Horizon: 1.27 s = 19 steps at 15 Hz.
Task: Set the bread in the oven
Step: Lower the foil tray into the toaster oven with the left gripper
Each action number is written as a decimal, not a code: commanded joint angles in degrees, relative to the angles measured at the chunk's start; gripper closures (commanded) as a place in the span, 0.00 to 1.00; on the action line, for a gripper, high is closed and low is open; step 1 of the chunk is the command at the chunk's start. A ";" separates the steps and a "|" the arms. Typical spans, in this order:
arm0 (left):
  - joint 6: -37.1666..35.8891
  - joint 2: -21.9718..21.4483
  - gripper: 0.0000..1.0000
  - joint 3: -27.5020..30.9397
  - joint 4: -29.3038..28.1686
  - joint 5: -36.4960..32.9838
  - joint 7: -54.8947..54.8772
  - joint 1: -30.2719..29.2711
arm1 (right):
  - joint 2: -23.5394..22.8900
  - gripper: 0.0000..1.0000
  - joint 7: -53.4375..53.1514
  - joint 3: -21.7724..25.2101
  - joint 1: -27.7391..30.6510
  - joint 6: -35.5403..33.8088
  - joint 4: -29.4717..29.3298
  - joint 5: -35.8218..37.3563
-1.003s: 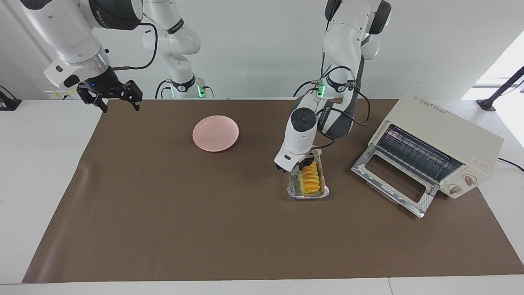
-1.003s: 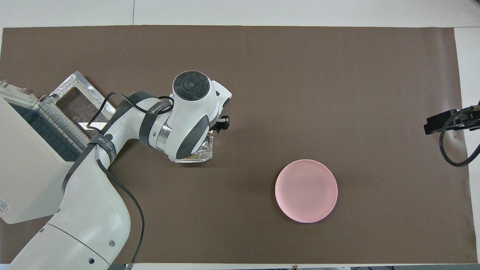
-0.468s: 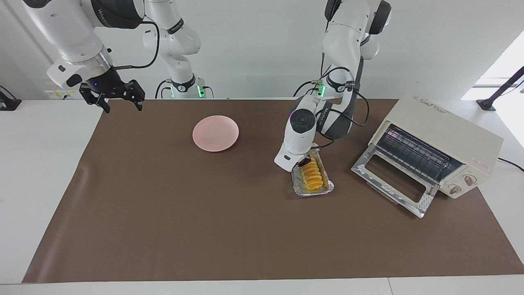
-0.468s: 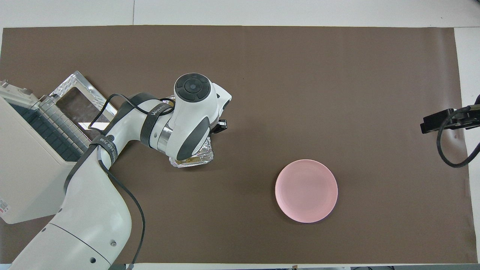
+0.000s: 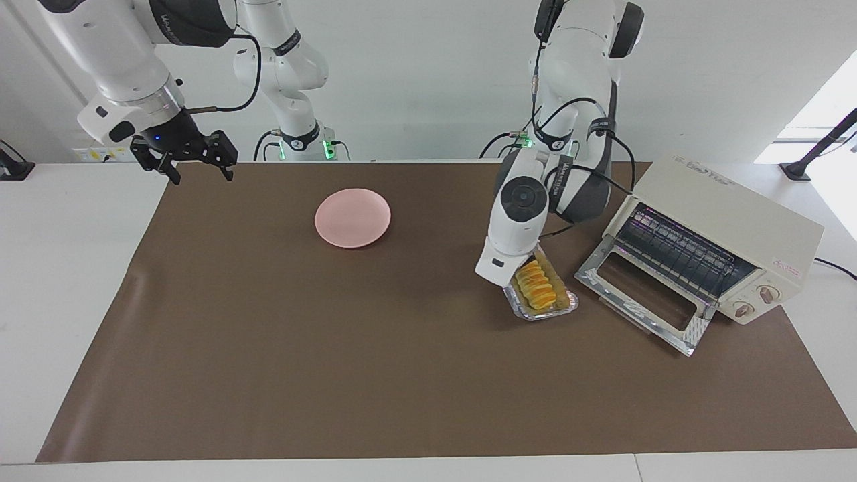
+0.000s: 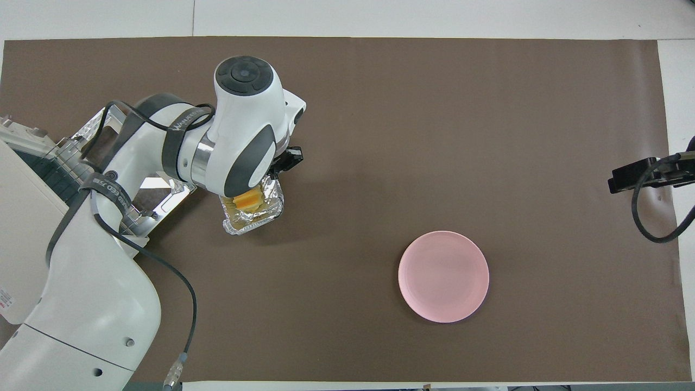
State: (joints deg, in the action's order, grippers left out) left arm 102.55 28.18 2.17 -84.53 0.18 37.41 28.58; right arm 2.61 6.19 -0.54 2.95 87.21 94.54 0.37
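Observation:
The bread [image 5: 535, 284], a ridged golden-yellow loaf, lies in a crinkled silver foil tray [image 5: 564, 304]. My left gripper [image 5: 521, 266] is shut on the end of the tray toward the robots and holds it tilted just above the mat, beside the oven's open door [image 5: 643, 301]. In the overhead view the arm covers most of the tray [image 6: 255, 221]; one end of the bread [image 6: 247, 200] shows. The cream-white oven [image 5: 723, 214] stands at the left arm's end of the table, its wire rack showing. My right gripper [image 5: 194, 162] is open and empty, raised over the mat's edge at the right arm's end.
A round pink plate [image 5: 353, 217] sits on the brown mat [image 5: 335, 348] nearer to the robots, toward the right arm's end; it also shows in the overhead view [image 6: 443, 276]. The oven [image 6: 27, 233] and its lowered door [image 6: 157, 190] are partly under the left arm.
My left gripper has carried the foil tray with the bread sideways toward the oven door and turned it. The right arm has barely moved.

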 commanded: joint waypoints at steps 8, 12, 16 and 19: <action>-15.24 7.24 1.00 9.87 14.92 0.61 0.21 -7.74 | 1.17 0.00 1.19 -0.86 0.47 0.06 1.00 -1.17; -19.22 7.24 1.00 10.05 15.36 0.44 0.03 -11.08 | 1.17 0.00 1.19 -0.95 0.21 0.06 1.00 -1.17; -21.33 6.71 1.00 10.66 15.27 -2.45 0.03 -11.62 | 1.17 0.00 1.28 -0.95 0.04 -0.03 1.00 -1.16; -20.72 6.45 1.00 11.10 15.01 -4.65 -0.67 -11.89 | 1.17 0.00 1.19 -0.86 -0.05 -0.03 1.00 -1.08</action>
State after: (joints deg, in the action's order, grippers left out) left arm 83.33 34.02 12.78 -71.29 -2.38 37.31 16.82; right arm 2.64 6.19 -1.38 2.59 87.19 94.54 0.36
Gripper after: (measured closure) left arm 0.987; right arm 0.000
